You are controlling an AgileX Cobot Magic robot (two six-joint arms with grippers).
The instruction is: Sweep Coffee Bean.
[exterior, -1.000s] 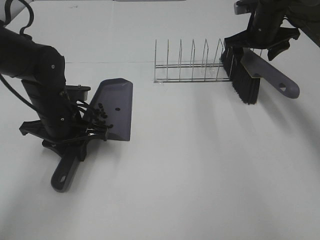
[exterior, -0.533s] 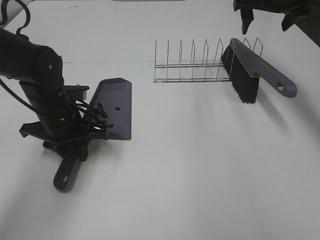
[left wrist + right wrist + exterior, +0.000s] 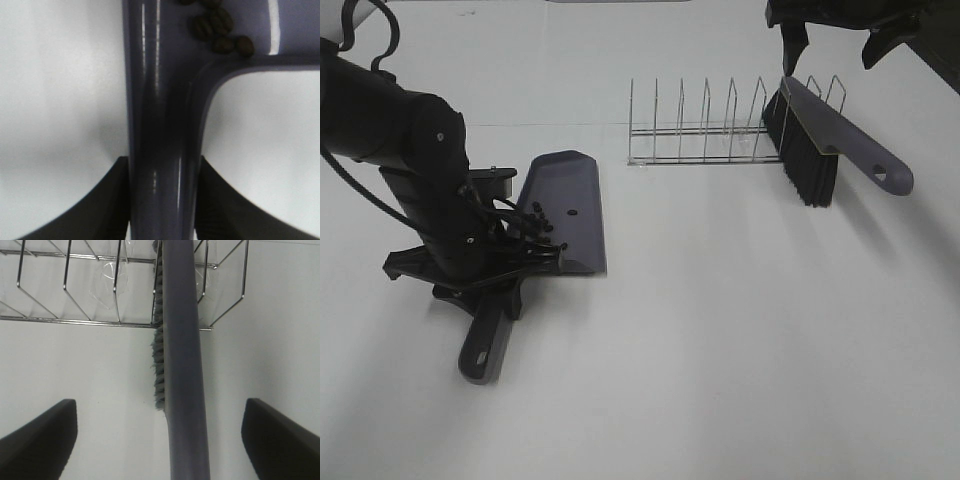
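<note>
My left gripper (image 3: 488,288) is shut on the handle of the grey-purple dustpan (image 3: 568,205), whose blade lies on the white table. Several coffee beans (image 3: 536,216) sit at the back of the pan near the handle. In the left wrist view the handle (image 3: 160,115) runs between my fingers (image 3: 107,205) and the coffee beans (image 3: 218,31) lie where the pan begins. The brush (image 3: 812,140) leans in the right end of the wire rack (image 3: 705,135), bristles down. My right gripper (image 3: 832,35) is open above it, apart from it; it also shows in the right wrist view (image 3: 157,440), over the brush (image 3: 182,365).
The wire rack (image 3: 75,290) stands at the back centre with several empty slots. The brush handle sticks out to the right of the rack. The white table (image 3: 740,340) spreads in front of the rack and to the right of the dustpan.
My right gripper let go of the brush, opened and rose; the brush now rests in the rack. My left arm shifted the dustpan a little to the right.
</note>
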